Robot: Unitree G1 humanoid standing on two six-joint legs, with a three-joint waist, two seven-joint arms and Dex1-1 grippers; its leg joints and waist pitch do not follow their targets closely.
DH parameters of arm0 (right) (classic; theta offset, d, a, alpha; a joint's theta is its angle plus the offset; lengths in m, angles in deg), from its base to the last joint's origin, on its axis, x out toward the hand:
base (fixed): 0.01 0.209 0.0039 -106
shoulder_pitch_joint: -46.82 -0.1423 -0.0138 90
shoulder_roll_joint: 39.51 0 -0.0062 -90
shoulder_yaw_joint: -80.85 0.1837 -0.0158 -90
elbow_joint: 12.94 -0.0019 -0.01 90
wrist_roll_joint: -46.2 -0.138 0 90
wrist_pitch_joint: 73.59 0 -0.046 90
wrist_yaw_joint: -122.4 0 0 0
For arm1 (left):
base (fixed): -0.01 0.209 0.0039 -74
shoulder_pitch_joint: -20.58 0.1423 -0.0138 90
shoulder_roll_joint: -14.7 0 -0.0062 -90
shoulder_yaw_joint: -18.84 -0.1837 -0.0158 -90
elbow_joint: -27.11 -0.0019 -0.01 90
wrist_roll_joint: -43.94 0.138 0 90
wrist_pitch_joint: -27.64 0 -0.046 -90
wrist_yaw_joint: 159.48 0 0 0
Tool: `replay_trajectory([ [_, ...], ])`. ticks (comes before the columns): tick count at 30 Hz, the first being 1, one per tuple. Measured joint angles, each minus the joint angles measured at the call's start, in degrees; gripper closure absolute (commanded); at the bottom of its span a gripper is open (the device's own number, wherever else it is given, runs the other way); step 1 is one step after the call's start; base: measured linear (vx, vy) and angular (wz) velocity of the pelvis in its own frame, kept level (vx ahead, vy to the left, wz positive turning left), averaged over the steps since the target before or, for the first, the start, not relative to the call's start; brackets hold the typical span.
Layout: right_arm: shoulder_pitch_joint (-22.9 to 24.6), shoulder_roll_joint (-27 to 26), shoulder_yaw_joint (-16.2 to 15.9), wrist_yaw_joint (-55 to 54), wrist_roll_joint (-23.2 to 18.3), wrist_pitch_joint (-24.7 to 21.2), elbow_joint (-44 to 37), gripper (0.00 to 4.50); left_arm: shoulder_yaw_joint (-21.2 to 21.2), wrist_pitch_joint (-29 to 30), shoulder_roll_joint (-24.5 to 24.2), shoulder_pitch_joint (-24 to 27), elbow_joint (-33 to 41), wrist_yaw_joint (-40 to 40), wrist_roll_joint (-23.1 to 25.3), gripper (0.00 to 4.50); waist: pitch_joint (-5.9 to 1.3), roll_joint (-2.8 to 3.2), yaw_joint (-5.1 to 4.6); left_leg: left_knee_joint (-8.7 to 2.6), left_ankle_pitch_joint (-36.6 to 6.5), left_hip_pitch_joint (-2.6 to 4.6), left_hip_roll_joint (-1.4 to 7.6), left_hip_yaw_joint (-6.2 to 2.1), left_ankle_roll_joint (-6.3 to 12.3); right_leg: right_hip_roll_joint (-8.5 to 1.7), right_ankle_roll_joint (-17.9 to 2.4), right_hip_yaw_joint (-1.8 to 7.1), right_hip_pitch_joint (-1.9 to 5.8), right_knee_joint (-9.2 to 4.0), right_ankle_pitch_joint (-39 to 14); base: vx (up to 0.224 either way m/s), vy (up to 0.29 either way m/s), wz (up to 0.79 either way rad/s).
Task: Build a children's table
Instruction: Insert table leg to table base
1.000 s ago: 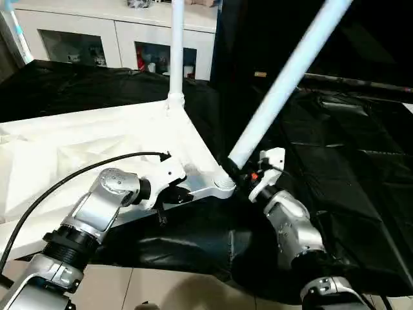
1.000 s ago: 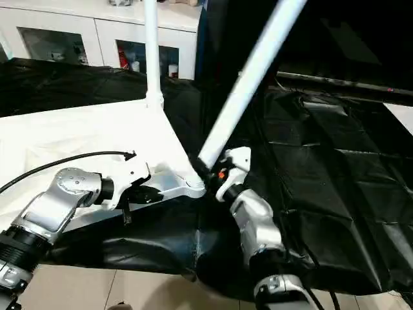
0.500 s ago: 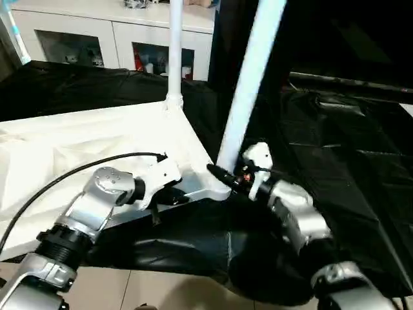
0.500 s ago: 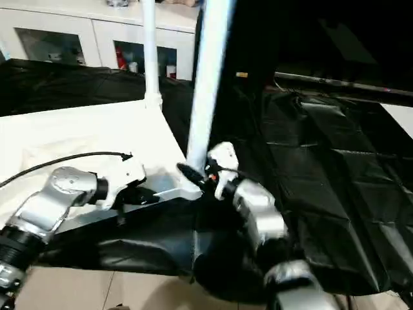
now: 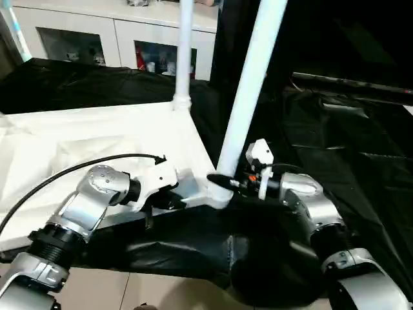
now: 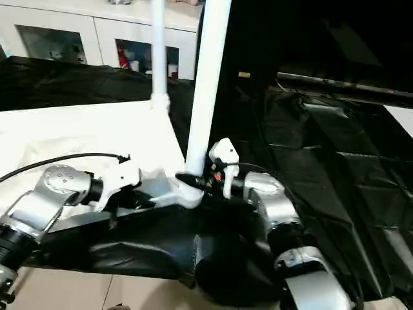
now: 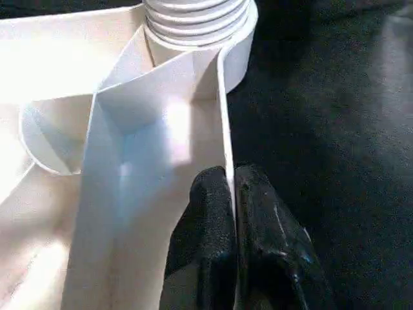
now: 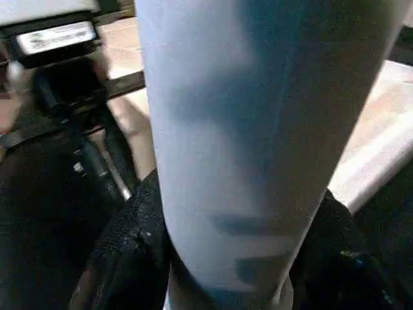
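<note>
The white tabletop (image 5: 97, 139) lies upside down on a black sheet. One white leg (image 5: 185, 51) stands upright in the far corner socket. A second leg (image 5: 250, 97) rises almost upright from the near corner socket (image 5: 216, 194), leaning slightly right. My right gripper (image 5: 222, 183) is shut on this leg just above the socket; its fingers (image 8: 122, 252) show on both sides of the tube (image 8: 245, 129). My left gripper (image 7: 231, 194) is shut on the tabletop's thin rim wall (image 7: 222, 116), close to the ribbed socket (image 7: 197, 19).
A white cabinet with glass doors (image 5: 77, 39) stands behind. The black sheet (image 5: 348, 142) spreads to the right over the floor. Pale tiles (image 5: 161, 290) show at the near edge. Another white tube (image 5: 13, 29) leans at the far left.
My right gripper has swung the second leg from a strong rightward tilt to nearly upright over the near corner socket. My left gripper has kept its hold on the rim.
</note>
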Motion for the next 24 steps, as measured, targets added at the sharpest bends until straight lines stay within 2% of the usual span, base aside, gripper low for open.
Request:
replay_trajectory([
  [8,2.03,0.91,-0.5,4.72,-0.63,1.06,-1.6,2.6,-0.66,-1.53,-0.39,-0.01,-0.07,-3.28,-0.18,4.5,-0.13,-0.2,0.03,-0.01,0.0,0.06,0.0,0.0,0.0,-0.01,0.02,0.0,0.09,-0.03,-0.04,0.0,0.0,0.0],
  [14,2.03,0.86,-0.48,3.88,-0.63,2.11,-1.11,2.6,-0.76,-2.3,0.12,-0.47,-1.29,-3.07,0.04,4.5,-0.11,-0.16,0.02,-0.01,0.0,0.14,0.0,-0.01,0.0,-0.01,0.03,0.0,0.23,-0.03,-0.05,0.0,0.0,0.0],
  [16,1.63,-0.23,0.41,0.62,-0.62,2.32,0.61,2.6,-0.48,-2.41,1.03,-1.06,-2.94,-1.62,0.59,4.5,-0.08,-0.11,-0.08,-0.02,0.0,0.2,0.0,-0.03,0.0,-0.01,0.02,0.0,0.38,0.01,-0.04,0.0,0.0,0.0],
  [19,-0.2,-2.76,1.68,-9.36,-0.04,3.26,4.56,2.6,0.23,-1.53,3.01,-2.19,-5.63,2.97,1.76,4.5,0.08,0.1,-0.57,-0.06,-0.01,0.69,0.0,-0.25,0.0,-0.01,0.05,-0.09,0.54,-0.05,-0.05,-0.019,-0.004,-0.02],
  [22,-1.94,-5.48,2.41,-20.07,0.78,3.62,7.42,2.6,0.81,1.68,5.11,-3.14,-6.75,7.42,2.47,4.5,0.18,0.24,-1.86,-0.03,-0.01,0.74,-0.03,-0.66,0.0,-0.01,0.06,-0.38,0.61,-0.43,-0.06,0.0,0.0,0.0],
  [24,-3.44,-6.9,2.96,-26.77,1.57,3.61,9.31,2.6,1.51,4.24,6.68,-3.39,-6.78,10.61,3.02,4.5,0.36,0.52,-2.51,-0.06,-0.01,0.66,-0.02,-1.18,0.0,-0.04,0.06,-1.02,0.81,-1.24,-0.06,0.0,0.0,0.0],
])
